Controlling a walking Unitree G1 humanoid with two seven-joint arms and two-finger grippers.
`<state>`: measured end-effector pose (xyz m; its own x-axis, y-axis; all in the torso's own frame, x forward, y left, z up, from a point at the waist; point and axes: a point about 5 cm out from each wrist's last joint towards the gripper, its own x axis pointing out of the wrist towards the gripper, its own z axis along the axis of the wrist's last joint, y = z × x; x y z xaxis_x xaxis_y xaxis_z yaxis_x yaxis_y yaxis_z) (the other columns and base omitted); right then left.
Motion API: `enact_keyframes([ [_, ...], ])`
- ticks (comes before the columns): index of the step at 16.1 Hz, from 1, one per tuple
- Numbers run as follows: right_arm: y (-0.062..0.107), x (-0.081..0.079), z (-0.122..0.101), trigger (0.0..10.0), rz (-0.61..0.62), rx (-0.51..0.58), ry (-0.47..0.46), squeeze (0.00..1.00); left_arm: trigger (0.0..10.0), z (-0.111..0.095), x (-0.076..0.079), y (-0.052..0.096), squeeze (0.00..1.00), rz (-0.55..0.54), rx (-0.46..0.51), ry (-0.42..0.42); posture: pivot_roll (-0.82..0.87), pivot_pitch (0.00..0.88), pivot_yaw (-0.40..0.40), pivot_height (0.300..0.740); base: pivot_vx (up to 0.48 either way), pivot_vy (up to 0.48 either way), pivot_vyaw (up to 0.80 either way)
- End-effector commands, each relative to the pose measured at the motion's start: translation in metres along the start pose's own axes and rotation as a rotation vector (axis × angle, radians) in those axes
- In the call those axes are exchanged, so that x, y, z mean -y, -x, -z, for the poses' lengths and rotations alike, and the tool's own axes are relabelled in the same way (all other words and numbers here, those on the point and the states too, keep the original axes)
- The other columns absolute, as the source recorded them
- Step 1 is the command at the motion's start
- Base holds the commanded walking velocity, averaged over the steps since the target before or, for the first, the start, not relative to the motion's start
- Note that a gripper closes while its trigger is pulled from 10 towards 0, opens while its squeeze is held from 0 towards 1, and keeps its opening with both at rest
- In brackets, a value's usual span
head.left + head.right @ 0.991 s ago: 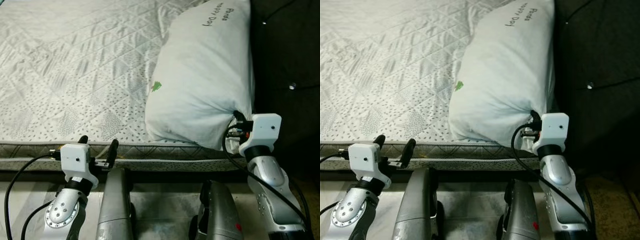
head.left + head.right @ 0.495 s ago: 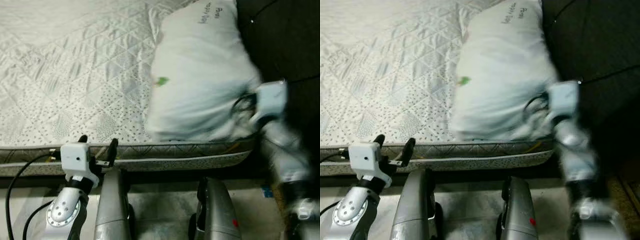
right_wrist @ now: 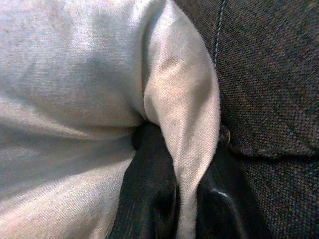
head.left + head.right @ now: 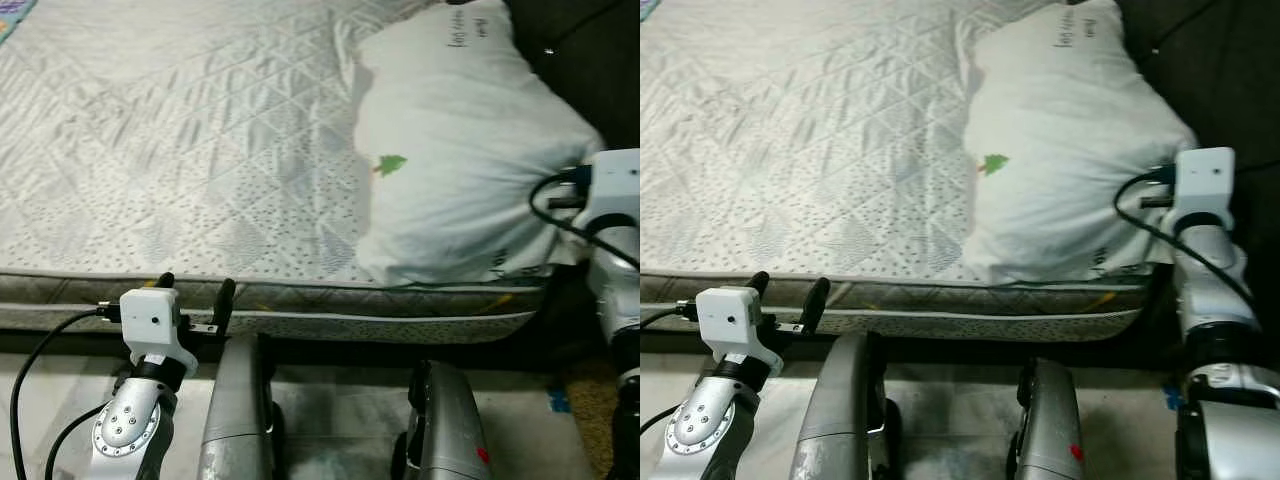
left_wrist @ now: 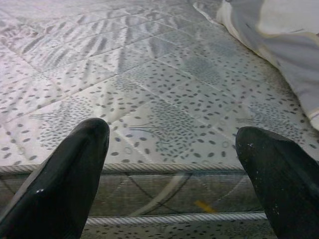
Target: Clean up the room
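A white pillow (image 4: 460,150) with a small green tree mark and dark lettering lies at the right end of the quilted grey mattress (image 4: 180,150), against the dark headboard (image 4: 590,60). My right gripper (image 3: 184,199) is shut on a fold of the pillow's corner, at the pillow's right edge beside the headboard; its white wrist housing (image 4: 612,185) stands there. My left gripper (image 4: 196,286) hovers open just in front of the mattress's front edge, nothing between its fingers (image 5: 65,174).
The mattress's piped front edge (image 4: 330,315) runs across in front of me. My two silver legs (image 4: 235,420) stand on the pale floor below it. The dark headboard closes off the right side.
My right arm has swung right with the pillow corner in its grip, and the pillow's near end has followed toward the headboard. The left gripper has stayed put.
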<state>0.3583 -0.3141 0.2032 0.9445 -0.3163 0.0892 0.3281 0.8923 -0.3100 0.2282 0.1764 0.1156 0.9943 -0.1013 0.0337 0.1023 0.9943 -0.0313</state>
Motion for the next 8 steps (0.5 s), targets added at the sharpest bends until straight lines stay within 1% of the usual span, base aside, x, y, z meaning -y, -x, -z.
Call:
enact_keyframes([
  [1, 0.0, 0.052, -0.035, 0.0, 0.193, 0.155, 0.016, 0.0, 10.0, 0.002, -0.004, 0.002, 0.0, -0.01, -0.014, -0.011, 0.13, 0.216, 0.027, 0.543, 0.0, 0.0, 0.0],
  [2, 0.003, 0.051, -0.029, 0.0, 0.191, 0.153, 0.031, 0.0, 10.0, 0.002, -0.003, 0.002, 0.0, -0.008, -0.014, -0.011, 0.13, 0.218, 0.024, 0.543, 0.0, 0.0, 0.0],
  [3, 0.013, 0.045, -0.012, 0.0, 0.178, 0.136, 0.05, 0.0, 10.0, 0.002, -0.002, 0.002, 0.0, -0.007, -0.014, -0.01, 0.12, 0.218, 0.022, 0.543, 0.0, 0.0, 0.0],
  [4, 0.013, 0.045, -0.012, 0.0, 0.178, 0.136, 0.05, 0.0, 10.0, 0.002, -0.002, 0.002, 0.0, -0.007, -0.014, -0.01, 0.12, 0.218, 0.022, 0.543, 0.0, 0.0, 0.0],
  [5, 0.02, 0.04, -0.001, 0.0, 0.163, 0.13, 0.057, 0.0, 10.0, 0.003, -0.001, 0.003, 0.0, -0.005, -0.015, -0.01, 0.12, 0.218, 0.022, 0.543, 0.0, 0.0, 0.0],
  [6, 0.023, 0.037, 0.003, 0.0, 0.157, 0.128, 0.061, 0.0, 10.0, 0.003, -0.001, 0.003, 0.0, -0.004, -0.016, -0.009, 0.12, 0.219, 0.023, 0.543, 0.0, 0.0, 0.0],
  [7, 0.036, 0.028, 0.017, 0.0, 0.147, 0.103, 0.052, 0.0, 10.0, 0.003, -0.001, 0.003, 0.0, -0.002, -0.017, -0.009, 0.12, 0.219, 0.024, 0.543, 0.0, 0.0, 0.0],
  [8, 0.038, 0.026, 0.02, 0.0, 0.144, 0.097, 0.048, 0.0, 10.0, 0.003, -0.002, 0.003, 0.0, -0.002, -0.017, -0.009, 0.12, 0.219, 0.024, 0.543, 0.0, 0.0, 0.0],
])
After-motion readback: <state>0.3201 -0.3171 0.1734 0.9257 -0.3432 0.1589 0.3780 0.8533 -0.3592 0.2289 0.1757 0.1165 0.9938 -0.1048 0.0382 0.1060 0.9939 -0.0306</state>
